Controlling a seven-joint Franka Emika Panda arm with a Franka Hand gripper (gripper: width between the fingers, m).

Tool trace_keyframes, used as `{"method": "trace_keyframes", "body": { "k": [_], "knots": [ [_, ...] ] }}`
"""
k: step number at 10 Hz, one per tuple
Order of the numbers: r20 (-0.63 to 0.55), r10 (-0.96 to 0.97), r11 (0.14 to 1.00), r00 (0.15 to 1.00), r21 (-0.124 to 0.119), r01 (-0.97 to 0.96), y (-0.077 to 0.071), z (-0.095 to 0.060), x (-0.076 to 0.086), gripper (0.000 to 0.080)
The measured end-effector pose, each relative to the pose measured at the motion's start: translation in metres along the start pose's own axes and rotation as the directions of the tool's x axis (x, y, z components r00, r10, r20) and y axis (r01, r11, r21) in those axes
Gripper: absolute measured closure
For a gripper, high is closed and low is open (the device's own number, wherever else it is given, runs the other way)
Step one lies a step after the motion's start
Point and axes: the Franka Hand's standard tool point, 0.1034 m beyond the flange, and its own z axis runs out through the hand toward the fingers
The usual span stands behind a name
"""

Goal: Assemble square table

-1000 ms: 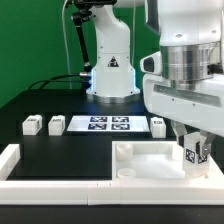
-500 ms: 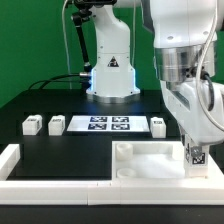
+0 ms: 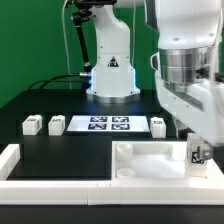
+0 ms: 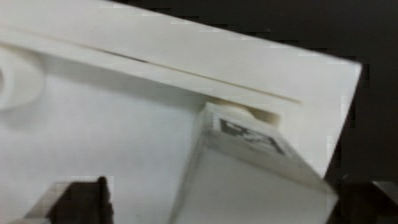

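The white square table slab (image 3: 150,162) lies at the front of the black table, towards the exterior view's right. A tagged white leg (image 3: 200,154) stands in its near right corner; it also shows in the wrist view (image 4: 249,150), upright by the slab's raised rim (image 4: 196,75). My gripper (image 3: 197,150) hangs right over this leg. In the wrist view my gripper (image 4: 231,205) straddles the leg with its dark fingers (image 4: 80,200) set wide, and a gap shows beside the leg. Three more legs (image 3: 31,125) (image 3: 56,125) (image 3: 158,125) lie in a row at the back.
The marker board (image 3: 105,124) lies between the loose legs. A low white border rail (image 3: 18,162) runs along the exterior view's left and the front edge. The robot's base (image 3: 112,75) stands behind, and cables trail at the back left.
The wrist has turned over the corner leg. The leg stays in the slab's corner. The other parts have not moved.
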Motion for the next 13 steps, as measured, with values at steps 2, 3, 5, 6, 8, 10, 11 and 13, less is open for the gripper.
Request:
{"method": "trace_keyframes", "body": {
  "k": [2, 3, 5, 6, 8, 10, 11, 13],
  "knots": [
    [-0.011, -0.134, 0.991, 0.991, 0.019, 0.134, -0.0035, -0.0026, -0.003, 0.0156],
    [-0.013, -0.235, 0.972, 0.972, 0.017, 0.235, -0.0026, -0.0018, -0.0032, 0.0156],
    [-0.013, -0.375, 0.927, 0.927, 0.01, 0.375, -0.0017, -0.0009, -0.003, 0.015],
    [-0.01, -0.499, 0.867, 0.867, -0.013, 0.498, -0.0013, 0.0002, -0.0058, 0.015],
    [-0.02, -0.713, 0.7, 0.7, -0.045, 0.712, -0.0016, 0.0042, -0.0097, 0.015],
    [-0.013, -0.86, 0.509, 0.509, -0.065, 0.858, -0.0007, 0.0065, -0.0095, 0.015],
    [-0.012, -0.864, 0.503, 0.503, -0.064, 0.862, -0.0007, 0.0064, -0.0088, 0.0177],
    [-0.015, -0.843, 0.538, 0.538, -0.064, 0.841, -0.0007, 0.0064, -0.009, 0.0349]
  ]
}}
